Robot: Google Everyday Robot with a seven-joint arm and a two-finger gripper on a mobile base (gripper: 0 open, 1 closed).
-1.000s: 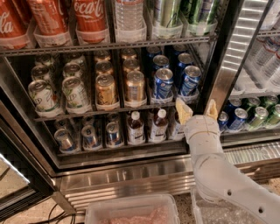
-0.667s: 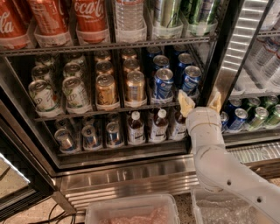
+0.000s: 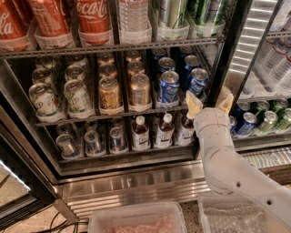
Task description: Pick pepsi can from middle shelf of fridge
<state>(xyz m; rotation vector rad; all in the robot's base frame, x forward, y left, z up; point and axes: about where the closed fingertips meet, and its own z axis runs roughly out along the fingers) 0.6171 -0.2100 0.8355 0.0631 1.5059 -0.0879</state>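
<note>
1. The gripper [image 3: 209, 103] hung in front of the black door post at the right edge of the fridge [image 3: 136, 182] opening, level with the front rail of the middle shelf [image 3: 118, 112]. Its jaws pointed level towards the fridge and stood spread apart, with nothing between them.
2. Just above the jaw nearer the shelves stood the closest pepsi can [image 3: 198, 81], upright at the front of the shelf's rightmost row. Whether that jaw touched it could not be told.
3. One row further from the jaws stood a second blue can [image 3: 168, 85], with more blue cans lined up behind both.
4. Beyond those, the same shelf held two rows of gold cans [image 3: 140, 89], then two rows of white-and-green cans [image 3: 78, 95], all upright.
4. Below the jaws' level, the lower shelf carried white-capped bottles [image 3: 164, 129] on the near side and cans [image 3: 93, 142] on the far side.
5. Well above the jaws, white trays [image 3: 94, 37] on the top shelf held red Coca-Cola cans [image 3: 93, 16], a clear bottle [image 3: 134, 13] and green cans [image 3: 205, 11].
6. On the other side of the door post, a neighbouring compartment held green and blue cans [image 3: 268, 120].
7. Lowest in view, two clear tubs sat side by side: one tub [image 3: 136, 214] held something pinkish, the other tub [image 3: 202, 214] crinkled clear wrap.
</note>
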